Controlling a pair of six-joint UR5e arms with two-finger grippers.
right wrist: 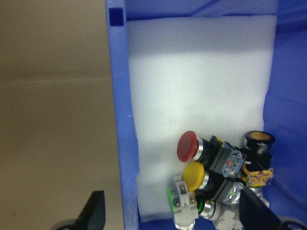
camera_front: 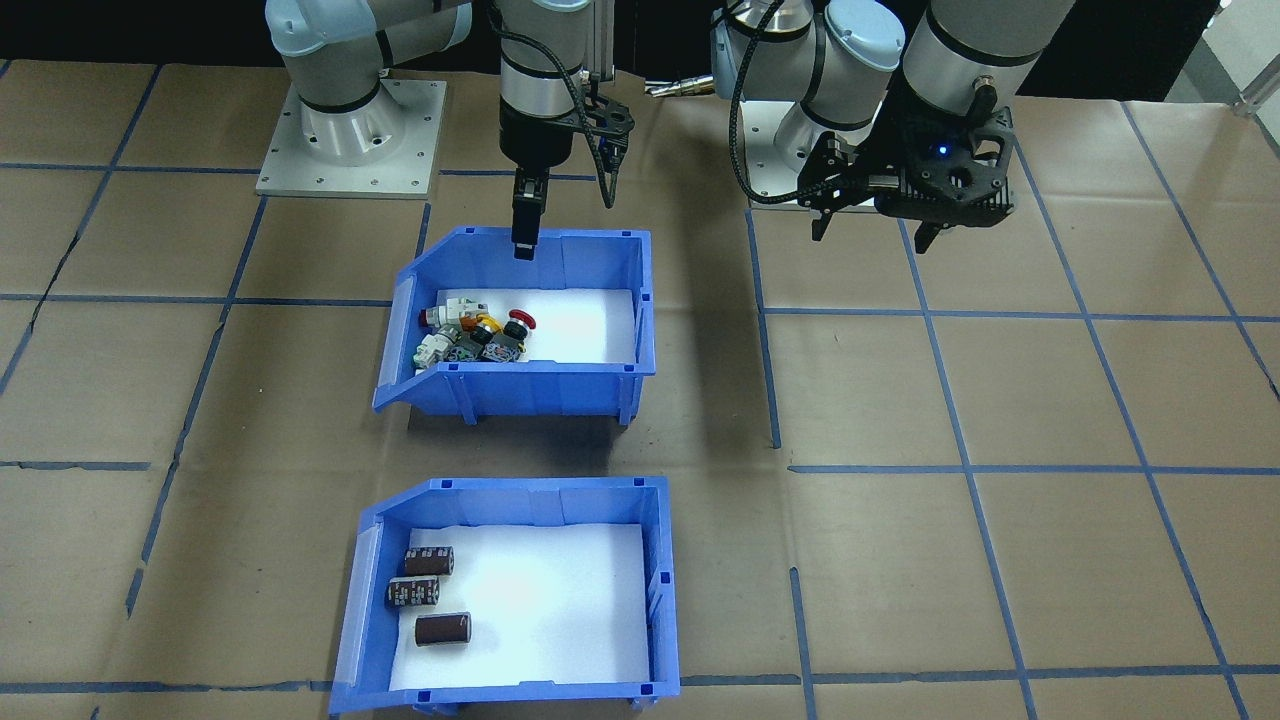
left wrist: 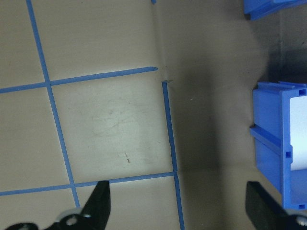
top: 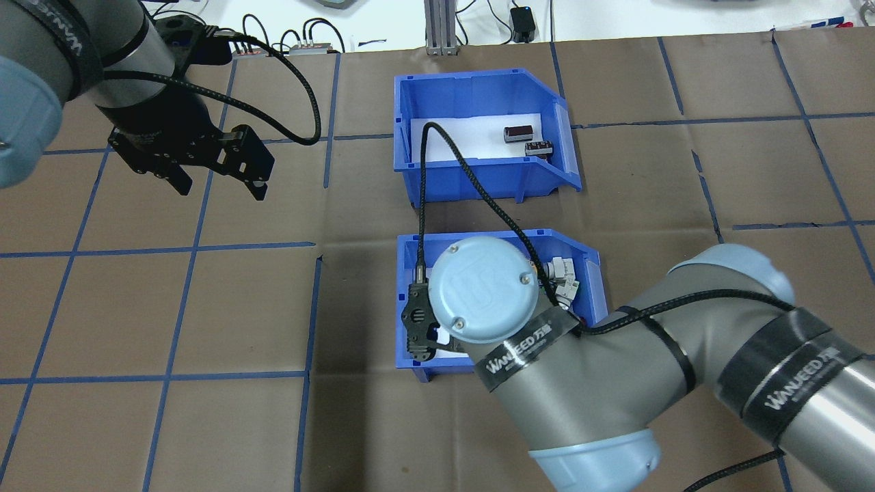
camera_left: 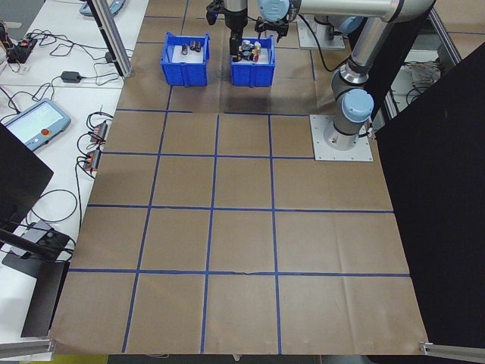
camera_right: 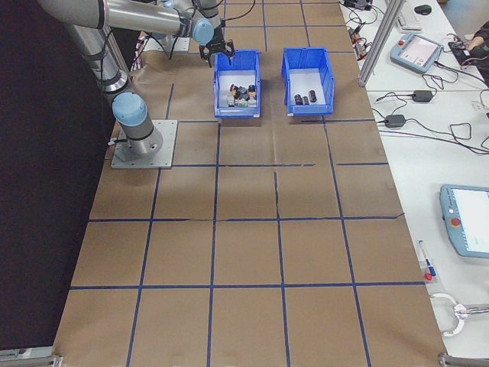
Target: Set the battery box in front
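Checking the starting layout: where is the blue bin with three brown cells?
In the overhead view, the battery bin sits beyond the switch bin, farther from the robot.

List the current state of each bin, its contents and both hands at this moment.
battery box: upright on the table, far from the robot, untouched.
cells: three, lying on their sides on the foam.
switch bin: upright, nearer the robot.
switches: heaped at the bin's sloped end.
right hand: open, straddling the switch bin's wall.
left hand: open, empty, above bare table.
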